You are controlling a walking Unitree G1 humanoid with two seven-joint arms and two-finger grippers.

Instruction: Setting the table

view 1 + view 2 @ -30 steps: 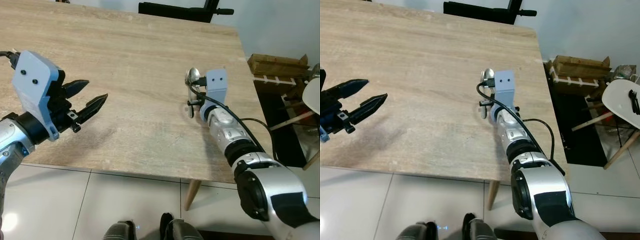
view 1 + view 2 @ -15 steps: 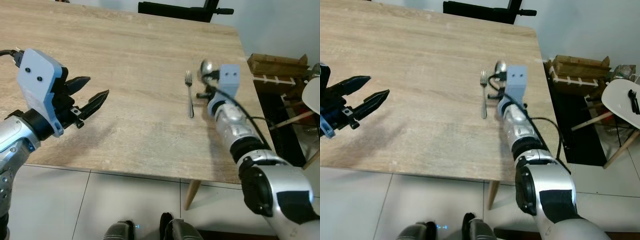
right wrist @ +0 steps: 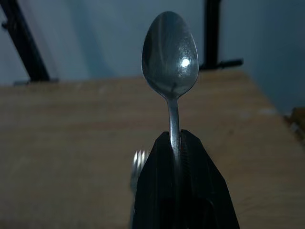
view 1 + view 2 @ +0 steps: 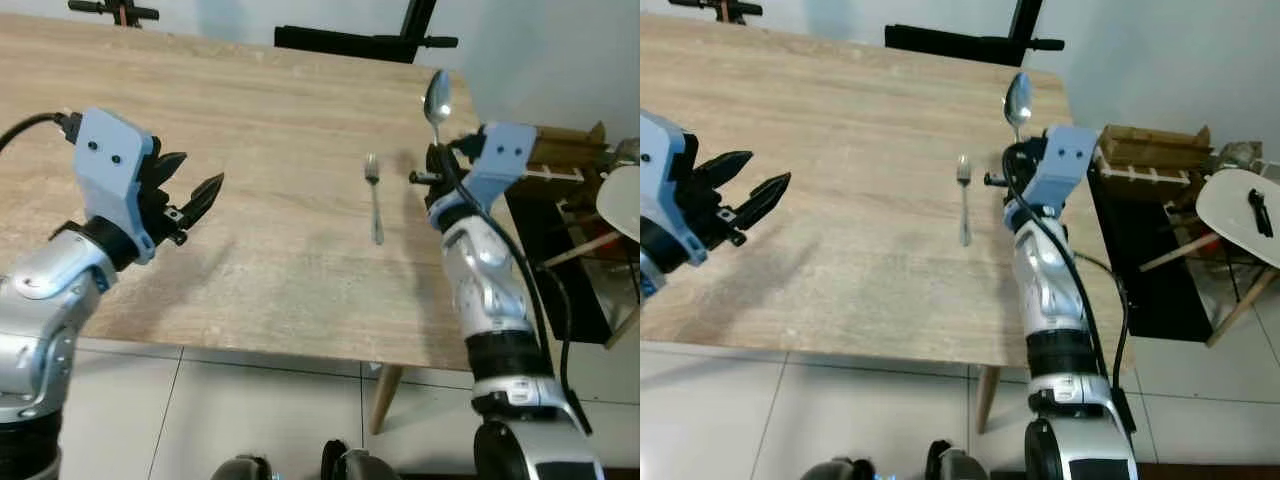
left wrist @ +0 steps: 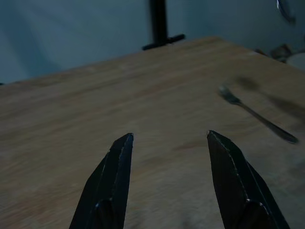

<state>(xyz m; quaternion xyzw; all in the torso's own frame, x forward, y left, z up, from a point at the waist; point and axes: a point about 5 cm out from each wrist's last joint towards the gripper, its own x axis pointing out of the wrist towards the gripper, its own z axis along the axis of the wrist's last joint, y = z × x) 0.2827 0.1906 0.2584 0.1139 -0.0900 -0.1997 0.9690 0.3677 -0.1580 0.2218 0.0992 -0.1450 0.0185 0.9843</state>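
Glossy metal spoon (image 3: 169, 57) and fork (image 4: 374, 197) (duller) on matt wood-grain table (image 4: 260, 120).

Each arm consists of silver jointed segments with black bands at the joints, and a black cable runs along the outside of each forearm. Each wrist carries a pale blue housing with two small dark screw heads on its face. The left gripper (image 4: 188, 196) and right gripper (image 3: 183, 157) each have two long, black, tapered fingers.
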